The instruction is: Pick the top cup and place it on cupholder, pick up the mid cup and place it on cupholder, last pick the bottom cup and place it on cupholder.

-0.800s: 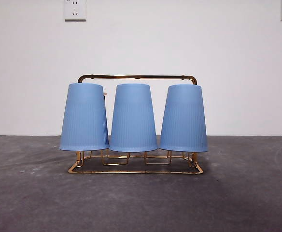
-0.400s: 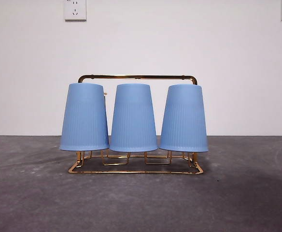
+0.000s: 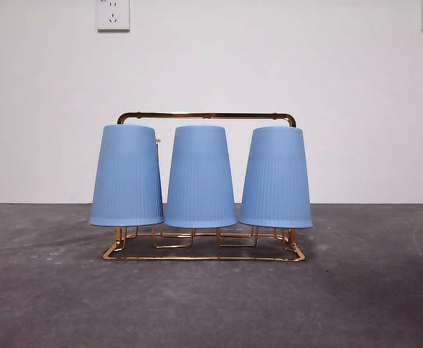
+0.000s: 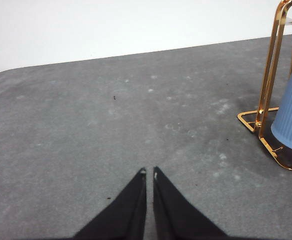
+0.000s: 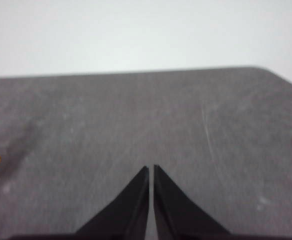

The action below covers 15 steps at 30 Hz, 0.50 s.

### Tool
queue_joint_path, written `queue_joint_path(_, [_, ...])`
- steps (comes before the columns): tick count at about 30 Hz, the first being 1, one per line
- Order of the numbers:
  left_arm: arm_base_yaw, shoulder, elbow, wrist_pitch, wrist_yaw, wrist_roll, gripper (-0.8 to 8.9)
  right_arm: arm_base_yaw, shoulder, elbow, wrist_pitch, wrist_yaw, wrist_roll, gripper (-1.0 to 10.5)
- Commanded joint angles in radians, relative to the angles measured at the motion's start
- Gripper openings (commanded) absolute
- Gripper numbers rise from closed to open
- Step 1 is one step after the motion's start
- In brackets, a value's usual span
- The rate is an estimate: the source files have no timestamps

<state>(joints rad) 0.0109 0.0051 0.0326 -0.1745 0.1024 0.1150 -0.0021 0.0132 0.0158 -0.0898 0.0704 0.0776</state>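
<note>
Sitting upturned on the rack (image 3: 204, 255), three cups (image 3: 200, 177), off to the left gripper's (image 4: 149, 173) side; both grippers clenched empty, right gripper (image 5: 151, 168) too. Risking only a sideways bump toppling the rack.

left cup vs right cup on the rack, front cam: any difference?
The left cup leans, top tipped towards the middle; the right cup stands roughly upright. The left cup's rim sits slightly higher than the right cup's. Both are blue, ribbed and upside down on the cupholder.
</note>
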Motion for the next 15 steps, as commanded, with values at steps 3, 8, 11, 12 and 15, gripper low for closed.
queue_joint_path(3, [0.002, -0.002, -0.021, 0.011, -0.002, -0.004, 0.15, -0.002, -0.01, -0.005, -0.091, -0.005, -0.005, 0.1])
queue_joint_path(8, [0.002, -0.002, -0.021, 0.011, -0.002, -0.004, 0.15, -0.001, -0.01, -0.005, -0.08, -0.025, 0.019, 0.1])
queue_joint_path(11, [0.002, -0.002, -0.021, 0.011, -0.002, -0.004, 0.15, -0.001, -0.01, -0.005, -0.067, -0.019, 0.018, 0.1])
queue_joint_path(12, [0.002, -0.002, -0.021, 0.011, -0.002, -0.004, 0.15, -0.001, -0.01, -0.005, -0.067, -0.018, 0.018, 0.1])
queue_joint_path(15, [0.002, -0.002, -0.021, 0.011, -0.002, -0.004, 0.15, -0.001, -0.01, -0.005, -0.068, -0.018, 0.019, 0.1])
